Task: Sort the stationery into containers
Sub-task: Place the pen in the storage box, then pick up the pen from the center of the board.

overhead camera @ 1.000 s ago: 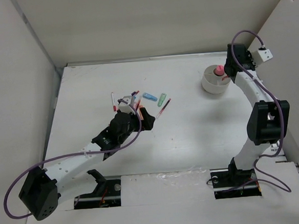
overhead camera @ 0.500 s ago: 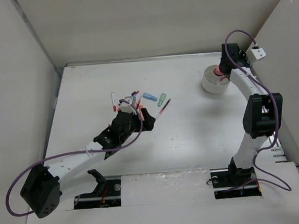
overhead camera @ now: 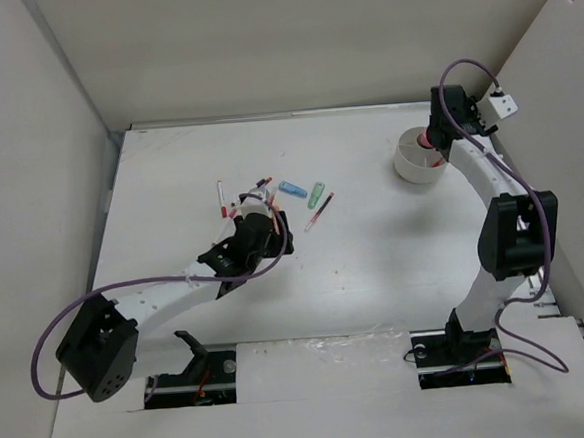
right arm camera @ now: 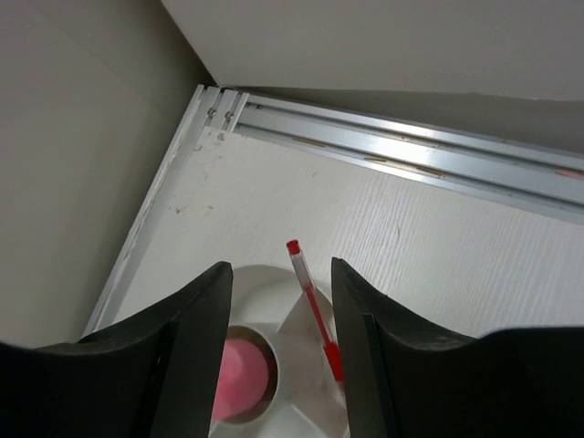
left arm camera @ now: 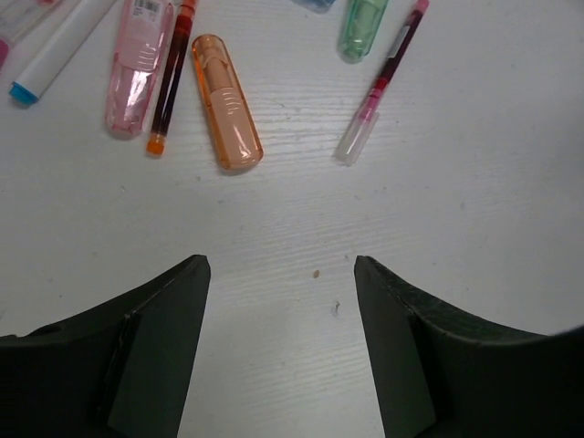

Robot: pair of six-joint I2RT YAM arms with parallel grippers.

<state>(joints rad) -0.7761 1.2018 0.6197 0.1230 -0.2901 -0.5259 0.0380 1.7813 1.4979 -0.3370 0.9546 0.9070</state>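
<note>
A white table [overhead camera: 375, 263] is enclosed by pale walls [overhead camera: 310, 47] at the back and both sides, and wide bare room is left across its middle and near part. An aluminium rail [right arm camera: 411, 151] is seen along the far edge. The left arm [overhead camera: 177, 292] is stretched toward the scattered stationery [overhead camera: 270, 195] left of centre; the right arm [overhead camera: 509, 234] is reached to the back right corner, close to the side wall. There the white cup [overhead camera: 415, 160] is partly hidden by the wrist. The right gripper [right arm camera: 279, 267] is held above it with jaws spread; a red pen [right arm camera: 313, 306] stands tilted in the cup between them, and whether it touches a finger cannot be told. A pink piece [right arm camera: 242, 374] lies in another compartment. The left gripper [left arm camera: 278, 265] is held over bare table just short of the stationery, jaws spread on nothing. Ahead lie a pink case [left arm camera: 137, 68], an orange case [left arm camera: 228, 105], a thin dark pen [left arm camera: 171, 78] between them, a clear-capped pen [left arm camera: 379, 87], and a green case [left arm camera: 362, 27] cut off by the frame.
</note>
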